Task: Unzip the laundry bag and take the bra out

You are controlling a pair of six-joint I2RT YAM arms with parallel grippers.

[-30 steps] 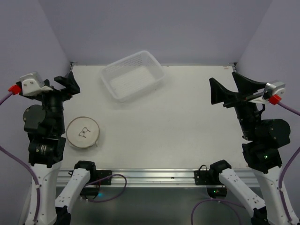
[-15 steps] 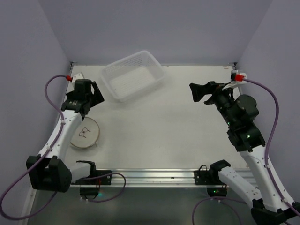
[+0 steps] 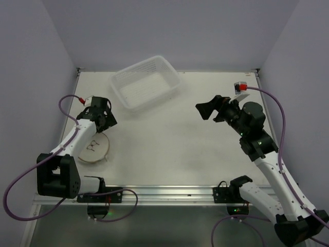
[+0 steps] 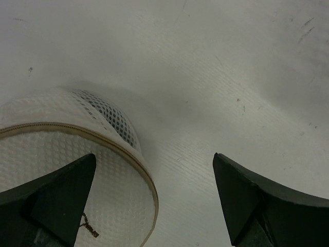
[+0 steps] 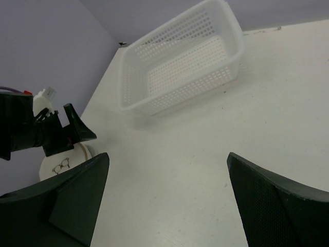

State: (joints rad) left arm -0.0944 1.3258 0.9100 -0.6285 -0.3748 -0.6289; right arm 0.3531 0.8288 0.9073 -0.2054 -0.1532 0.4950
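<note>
Bag (image 3: 92,147) flat on table (image 3: 169,149), near-left, zip apparently closed, bra unseen. Left gripper (image 3: 101,112), jaws spread, hangs above its far rim. Right gripper (image 3: 208,109), jaws also spread, well apart.

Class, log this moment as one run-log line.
left gripper: open, by laundry bag | right gripper: open, above table | bra: not visible

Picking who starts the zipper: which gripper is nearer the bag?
Left. The left gripper is over the far edge of the bag; the right gripper is far across the table.
</note>
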